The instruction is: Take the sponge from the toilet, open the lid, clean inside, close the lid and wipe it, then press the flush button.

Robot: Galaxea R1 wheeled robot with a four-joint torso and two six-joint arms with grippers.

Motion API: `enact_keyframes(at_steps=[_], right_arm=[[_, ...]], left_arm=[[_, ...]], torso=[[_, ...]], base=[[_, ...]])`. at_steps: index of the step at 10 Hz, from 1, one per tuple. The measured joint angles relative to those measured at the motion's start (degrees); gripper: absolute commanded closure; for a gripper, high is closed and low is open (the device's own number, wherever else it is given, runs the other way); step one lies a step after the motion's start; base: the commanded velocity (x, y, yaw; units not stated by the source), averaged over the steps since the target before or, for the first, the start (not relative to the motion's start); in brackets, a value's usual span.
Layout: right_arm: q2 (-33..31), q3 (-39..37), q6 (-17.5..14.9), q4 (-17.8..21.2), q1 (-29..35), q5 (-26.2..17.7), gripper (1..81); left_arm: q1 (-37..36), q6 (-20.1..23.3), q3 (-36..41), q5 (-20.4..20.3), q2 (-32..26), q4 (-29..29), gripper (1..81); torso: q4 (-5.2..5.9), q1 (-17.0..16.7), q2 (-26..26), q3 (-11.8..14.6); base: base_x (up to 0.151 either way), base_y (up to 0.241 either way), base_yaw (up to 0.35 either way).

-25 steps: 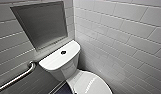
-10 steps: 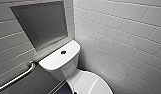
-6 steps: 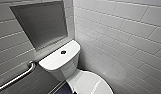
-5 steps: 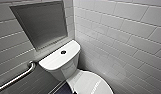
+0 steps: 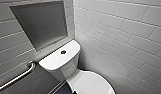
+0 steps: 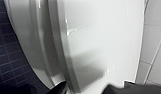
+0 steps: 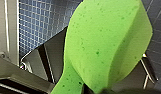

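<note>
My right gripper (image 7: 96,90) is clamped on the sponge (image 7: 106,42), pinching it at one end and holding it in the air over the dark floor tiles (image 7: 38,27), so the pickup looks done. The lid (image 5: 93,83) lies down on the toilet (image 5: 62,68). My left gripper (image 6: 86,90) sits close at the lid's edge; wide or narrow, I cannot tell. I judge that opening, cleaning, closing, wiping and the flush button (image 5: 63,52), at the centre of the tank top (image 5: 54,61), are all left.

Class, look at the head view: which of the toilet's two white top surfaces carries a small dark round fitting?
The tank top, with the flush button at its centre; the lid is plain.
</note>
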Motion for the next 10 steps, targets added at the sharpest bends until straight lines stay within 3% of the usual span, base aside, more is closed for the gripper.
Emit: enact_keyframes(at_steps=[6,8,10], right_arm=[[0.3,-0.5,0.2,0.3,0.4,0.0,81.1],[0.4,-0.5,0.2,2.0,0.4,0.0,81.1],[0.4,-0.9,0.2,3.1,0.4,0.5,81.1]], left_arm=[[-1.0,-5.9,6.7,0.8,-3.1,0.0,1.0],[-1.2,-8.0,8.2,0.1,-4.1,0.0,1.0],[-1.2,-12.2,9.7,-1.3,-5.2,0.0,1.0]], torso=[[0.0,0.0,0.0,0.0],[0.0,0.0,0.0,0.0],[0.0,0.0,0.0,0.0]], base=[[0.0,0.0,0.0],[0.0,0.0,0.0],[0.0,0.0,0.0]])
